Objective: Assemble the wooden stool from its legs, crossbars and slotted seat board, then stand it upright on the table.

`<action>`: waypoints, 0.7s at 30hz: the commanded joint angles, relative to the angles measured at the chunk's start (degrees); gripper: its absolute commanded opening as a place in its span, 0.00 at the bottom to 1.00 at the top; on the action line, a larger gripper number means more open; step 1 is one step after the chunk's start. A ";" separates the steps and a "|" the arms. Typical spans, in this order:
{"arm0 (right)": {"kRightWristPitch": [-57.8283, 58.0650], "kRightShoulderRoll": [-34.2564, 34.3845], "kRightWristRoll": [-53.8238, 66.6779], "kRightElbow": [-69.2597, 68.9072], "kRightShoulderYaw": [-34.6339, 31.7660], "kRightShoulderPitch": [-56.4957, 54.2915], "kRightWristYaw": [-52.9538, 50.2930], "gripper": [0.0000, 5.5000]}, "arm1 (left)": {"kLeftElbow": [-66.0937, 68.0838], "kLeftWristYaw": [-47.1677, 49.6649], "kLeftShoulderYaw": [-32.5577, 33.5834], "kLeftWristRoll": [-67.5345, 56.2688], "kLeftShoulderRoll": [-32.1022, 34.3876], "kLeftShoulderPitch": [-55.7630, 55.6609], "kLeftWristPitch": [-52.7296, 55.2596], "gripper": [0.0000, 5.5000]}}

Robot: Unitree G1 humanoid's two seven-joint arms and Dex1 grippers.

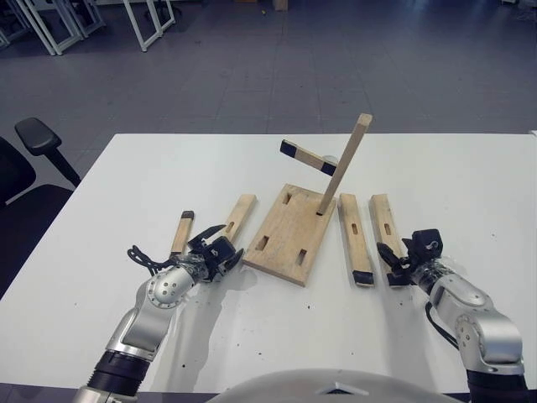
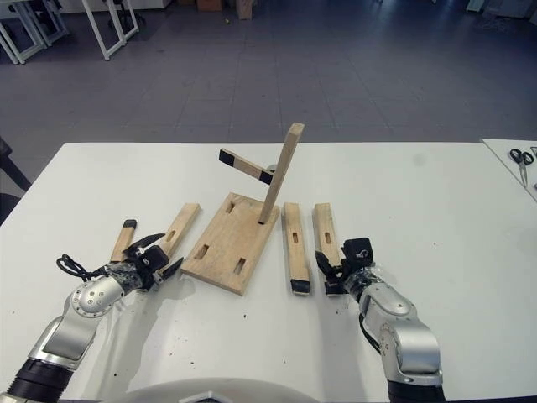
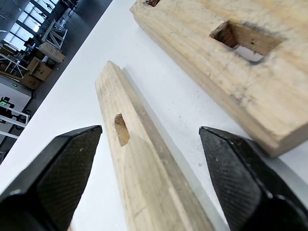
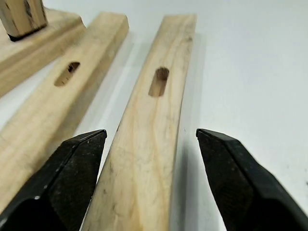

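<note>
While the slotted seat board (image 1: 285, 239) lies flat on the white table (image 1: 470, 193), a standing leg (image 1: 346, 159) leans in its far right slot. A black-tipped crossbar (image 1: 304, 154) juts from that leg toward the left.

Just left of the board lies the left leg (image 3: 144, 178), and beyond it a short black-ended piece (image 1: 181, 232). The left gripper (image 3: 150, 130) straddles the left leg's near end, jaws wide, both pads clear of the wood.

Right of the board lie the inner right leg (image 4: 62, 96), its near end black, and the outer right leg (image 4: 159, 110), side by side. The right gripper (image 4: 150, 131) sits over the outer leg's near end, jaws spread wide on either side, gripping nothing.
</note>
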 commanded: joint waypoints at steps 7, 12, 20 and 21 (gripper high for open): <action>4.53 3.69 -4.10 -1.26 0.34 2.71 -7.90 0.57 | 0.71 -1.87 -3.77 0.29 -1.96 -0.66 0.66 0.68; 3.22 4.28 -5.14 0.92 0.15 0.04 -8.72 0.41 | -0.11 -3.30 -6.27 -0.07 -3.78 -2.55 0.29 0.68; -8.02 6.39 -5.48 2.61 -4.70 -8.55 -10.58 0.37 | -0.04 -5.02 -8.95 -0.80 -7.15 -5.35 0.78 0.68; -12.10 6.40 -5.31 2.71 -5.65 -10.94 -10.26 0.37 | -0.03 -5.20 -9.31 -1.00 -7.71 -5.58 0.80 0.68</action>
